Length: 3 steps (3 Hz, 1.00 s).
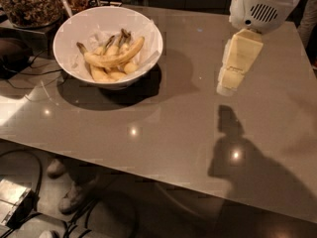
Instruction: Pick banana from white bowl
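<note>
The white bowl (148, 31) stands at the far left of the grey table. In it lies the long curved yellow banana (113, 58), with its dark stem toward the left, on top of shorter bananas (106, 75) joined by dark stems. My gripper (229, 86) hangs above the table to the right of the bowl, well apart from it, pointing down. It holds nothing that I can see.
A clear jar of brown granola (28, 4) stands behind the bowl at the far left. Cables and a dark object (12, 53) lie left of the bowl. The table's near edge (148, 175) runs across the bottom, with shoes on the floor below.
</note>
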Each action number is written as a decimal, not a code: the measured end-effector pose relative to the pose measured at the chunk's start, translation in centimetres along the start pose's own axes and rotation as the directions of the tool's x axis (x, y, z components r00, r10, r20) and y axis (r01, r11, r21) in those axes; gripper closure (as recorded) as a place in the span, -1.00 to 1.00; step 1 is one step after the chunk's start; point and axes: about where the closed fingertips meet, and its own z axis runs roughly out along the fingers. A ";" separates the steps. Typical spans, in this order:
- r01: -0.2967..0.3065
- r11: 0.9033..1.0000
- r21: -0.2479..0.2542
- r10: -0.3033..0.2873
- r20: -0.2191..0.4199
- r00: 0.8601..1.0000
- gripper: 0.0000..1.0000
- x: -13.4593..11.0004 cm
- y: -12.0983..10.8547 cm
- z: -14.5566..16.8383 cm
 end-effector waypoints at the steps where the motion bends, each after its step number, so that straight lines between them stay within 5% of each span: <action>1: -0.005 1.000 0.006 0.005 0.023 1.000 -1.00 -0.6 -0.5 0.2; 3: 0.058 0.997 0.042 -0.063 0.132 0.989 -1.00 -9.1 -4.7 0.4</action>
